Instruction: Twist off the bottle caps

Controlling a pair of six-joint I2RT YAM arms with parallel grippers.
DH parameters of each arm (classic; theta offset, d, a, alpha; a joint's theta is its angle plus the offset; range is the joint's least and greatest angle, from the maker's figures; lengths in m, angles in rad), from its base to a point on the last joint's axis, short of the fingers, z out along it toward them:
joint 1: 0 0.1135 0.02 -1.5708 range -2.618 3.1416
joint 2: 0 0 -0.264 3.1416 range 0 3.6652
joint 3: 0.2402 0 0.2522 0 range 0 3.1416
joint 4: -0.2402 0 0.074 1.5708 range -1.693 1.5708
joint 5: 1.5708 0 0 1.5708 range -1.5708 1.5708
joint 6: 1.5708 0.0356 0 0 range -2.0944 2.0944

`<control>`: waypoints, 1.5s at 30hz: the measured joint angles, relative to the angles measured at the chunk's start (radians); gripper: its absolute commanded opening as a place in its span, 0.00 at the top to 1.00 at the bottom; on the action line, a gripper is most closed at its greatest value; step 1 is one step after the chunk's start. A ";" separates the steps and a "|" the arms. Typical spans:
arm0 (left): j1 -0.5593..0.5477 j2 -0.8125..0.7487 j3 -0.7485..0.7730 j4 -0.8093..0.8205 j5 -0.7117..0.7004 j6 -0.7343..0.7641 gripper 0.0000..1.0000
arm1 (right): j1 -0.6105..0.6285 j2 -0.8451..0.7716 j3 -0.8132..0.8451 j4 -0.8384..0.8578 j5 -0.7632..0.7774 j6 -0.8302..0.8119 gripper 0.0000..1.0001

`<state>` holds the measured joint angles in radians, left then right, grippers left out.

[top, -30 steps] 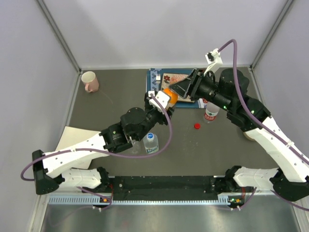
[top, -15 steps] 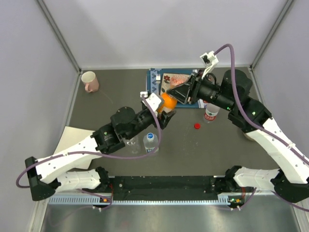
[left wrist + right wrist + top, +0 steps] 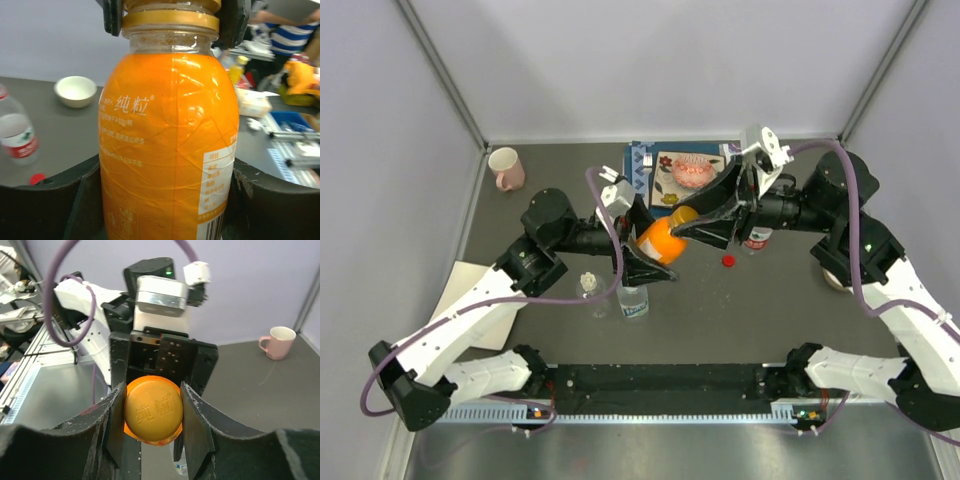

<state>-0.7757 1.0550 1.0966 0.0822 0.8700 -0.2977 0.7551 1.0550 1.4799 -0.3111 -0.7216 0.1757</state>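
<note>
The short orange bottle (image 3: 658, 240) is held in the air above the table's middle, lying sideways. My left gripper (image 3: 645, 252) is shut on its body, which fills the left wrist view (image 3: 167, 140). My right gripper (image 3: 692, 226) is shut on its orange cap (image 3: 153, 409), one finger (image 3: 112, 425) on each side; the cap also shows in the left wrist view (image 3: 171, 20). The red cap (image 3: 728, 261) lies loose on the table beside the red-label bottle (image 3: 756, 240). The blue-label bottle (image 3: 632, 301) and the plain clear bottle (image 3: 589, 291) stand under the left gripper.
A pink mug (image 3: 505, 168) stands at the back left. A patterned plate (image 3: 670, 168) lies at the back middle. A sheet of paper (image 3: 470, 292) lies at the left. A white bowl (image 3: 75, 90) sits at the right, under the right arm.
Both grippers have carried the orange bottle from above the plate toward the table's middle and raised it. The left arm has swung left and the right gripper has drawn back.
</note>
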 measured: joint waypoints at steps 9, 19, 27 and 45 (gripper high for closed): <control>0.038 0.056 -0.008 0.203 0.331 -0.256 0.66 | -0.001 -0.001 -0.002 0.034 -0.224 -0.054 1.00; 0.045 0.076 -0.009 0.180 0.353 -0.233 0.65 | -0.038 -0.064 -0.056 -0.006 -0.236 -0.106 1.00; 0.072 0.087 -0.009 0.171 0.341 -0.199 0.65 | -0.050 -0.184 -0.076 -0.083 -0.210 -0.121 1.00; 0.093 -0.077 -0.028 -0.047 -0.256 0.012 0.66 | -0.048 -0.333 -0.502 -0.124 0.592 0.008 1.00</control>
<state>-0.6830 0.9783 1.0687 0.0349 0.6140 -0.2855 0.7067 0.7219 0.9783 -0.4355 -0.1291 0.1837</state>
